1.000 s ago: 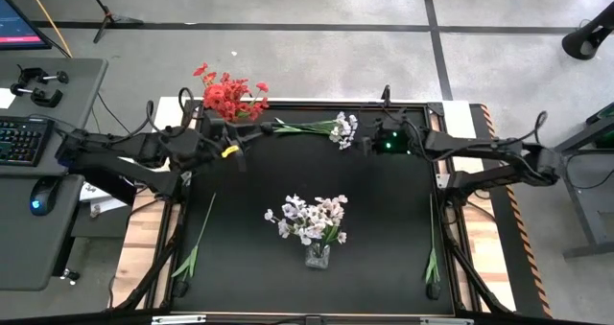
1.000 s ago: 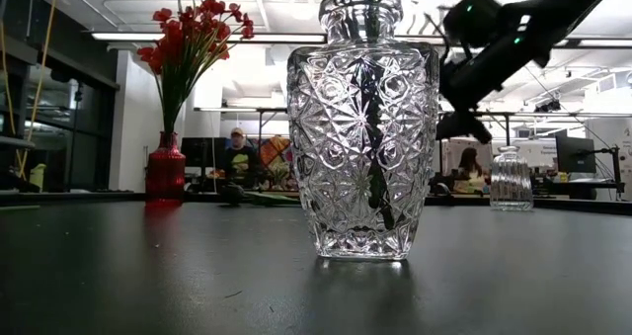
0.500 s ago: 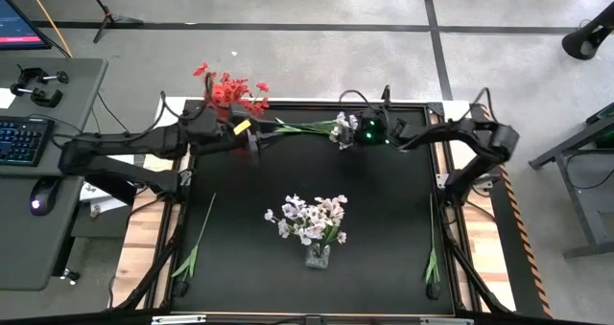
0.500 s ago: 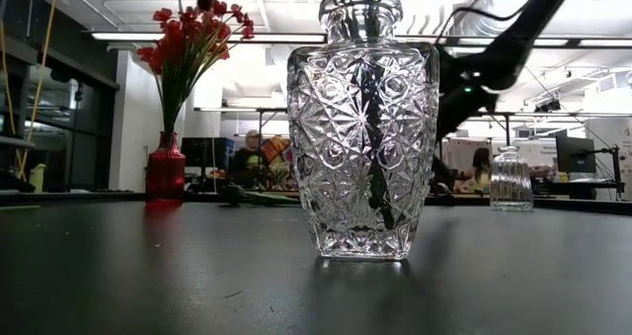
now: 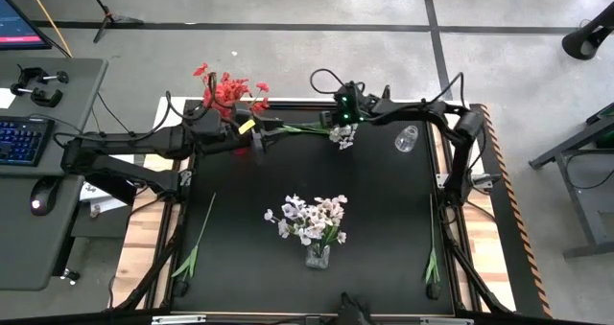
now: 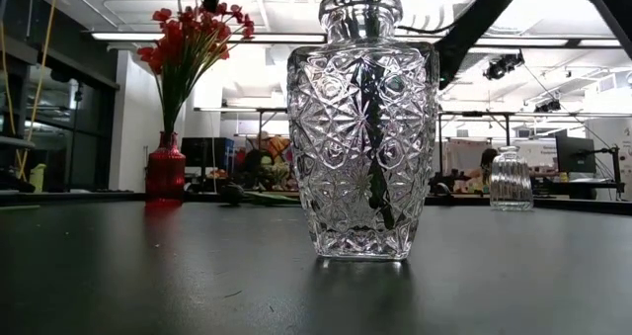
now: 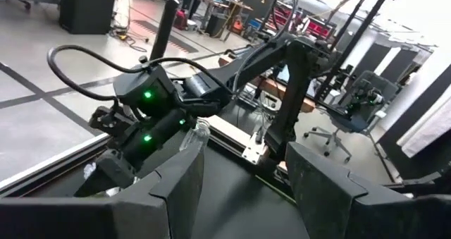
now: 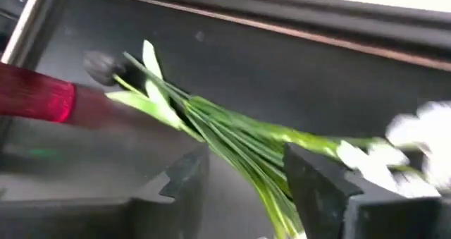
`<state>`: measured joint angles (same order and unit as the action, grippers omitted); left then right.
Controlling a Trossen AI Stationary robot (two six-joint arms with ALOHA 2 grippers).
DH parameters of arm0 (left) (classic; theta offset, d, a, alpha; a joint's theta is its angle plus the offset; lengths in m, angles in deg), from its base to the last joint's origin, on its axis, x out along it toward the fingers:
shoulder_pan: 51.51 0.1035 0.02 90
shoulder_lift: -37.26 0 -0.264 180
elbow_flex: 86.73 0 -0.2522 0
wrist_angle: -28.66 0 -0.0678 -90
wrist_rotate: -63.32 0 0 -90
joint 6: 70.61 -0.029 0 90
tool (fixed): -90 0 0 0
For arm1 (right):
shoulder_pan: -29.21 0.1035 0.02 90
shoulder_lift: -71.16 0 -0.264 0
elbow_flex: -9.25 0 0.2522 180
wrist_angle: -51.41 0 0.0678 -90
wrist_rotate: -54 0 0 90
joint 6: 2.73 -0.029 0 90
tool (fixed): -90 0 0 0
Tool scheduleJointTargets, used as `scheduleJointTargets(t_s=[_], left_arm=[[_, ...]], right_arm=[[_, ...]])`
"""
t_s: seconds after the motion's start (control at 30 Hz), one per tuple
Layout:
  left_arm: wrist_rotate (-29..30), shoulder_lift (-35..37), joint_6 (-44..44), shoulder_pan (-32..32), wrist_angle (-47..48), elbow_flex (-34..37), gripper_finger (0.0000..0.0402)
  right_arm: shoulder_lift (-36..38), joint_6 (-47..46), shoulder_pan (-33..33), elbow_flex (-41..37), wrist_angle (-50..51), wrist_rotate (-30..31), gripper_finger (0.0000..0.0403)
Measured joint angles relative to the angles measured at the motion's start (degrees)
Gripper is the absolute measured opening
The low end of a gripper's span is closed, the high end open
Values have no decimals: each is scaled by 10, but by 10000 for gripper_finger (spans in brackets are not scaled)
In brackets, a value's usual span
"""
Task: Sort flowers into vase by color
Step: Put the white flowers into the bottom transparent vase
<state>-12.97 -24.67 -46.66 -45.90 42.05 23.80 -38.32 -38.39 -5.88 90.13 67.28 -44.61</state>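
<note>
A spray of white flowers (image 5: pixel 317 128) lies flat near the table's far edge, its green stems (image 8: pixel 232 144) toward the red vase (image 5: pixel 228 103) holding red flowers and its blossoms (image 5: pixel 344 135) toward the right. My right gripper (image 8: pixel 243 182) is open low over the stems, one finger on either side. My left gripper (image 5: pixel 259 141) hovers open and empty beside the red vase. A crystal vase (image 5: pixel 317 253) with white flowers stands mid-table. My right gripper straddles the middle of the white spray's stems (image 8: pixel 261 161), slanting down from the table's right, with the fingers across them. The spray lies on the table. I cannot tell whether the fingers (image 8: pixel 320 179) touch the stems.
A small clear vase (image 5: pixel 406 139) stands at the far right, just in front of my right arm. Loose green stems lie at the near left (image 5: pixel 197 239) and near right (image 5: pixel 432 265). The table's raised far rim (image 5: pixel 307 103) runs close behind the spray.
My right gripper has swept along the far edge toward the table's left and sunk down over the white spray's stems, uncovering the small clear vase. My left gripper has shifted a little toward the right and the far edge, then held still.
</note>
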Motion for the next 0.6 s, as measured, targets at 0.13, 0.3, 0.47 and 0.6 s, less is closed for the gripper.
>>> scheduleJointTargets(t_s=[0.13, 0.3, 0.47, 0.6], left_arm=[[10, 0, 7, 0, 0, 0, 188], [10, 0, 24, 0, 1, 0, 188], [9, 0, 25, 0, 1, 0, 188], [10, 0, 24, 0, 1, 0, 188]], right_arm=[[-14, 36, 7, 35, 0, 0, 121], [-15, 61, 14, 46, 3, 0, 84], [-15, 62, 14, 44, 27, -1, 75], [-15, 87, 14, 43, 70, 29, 65]])
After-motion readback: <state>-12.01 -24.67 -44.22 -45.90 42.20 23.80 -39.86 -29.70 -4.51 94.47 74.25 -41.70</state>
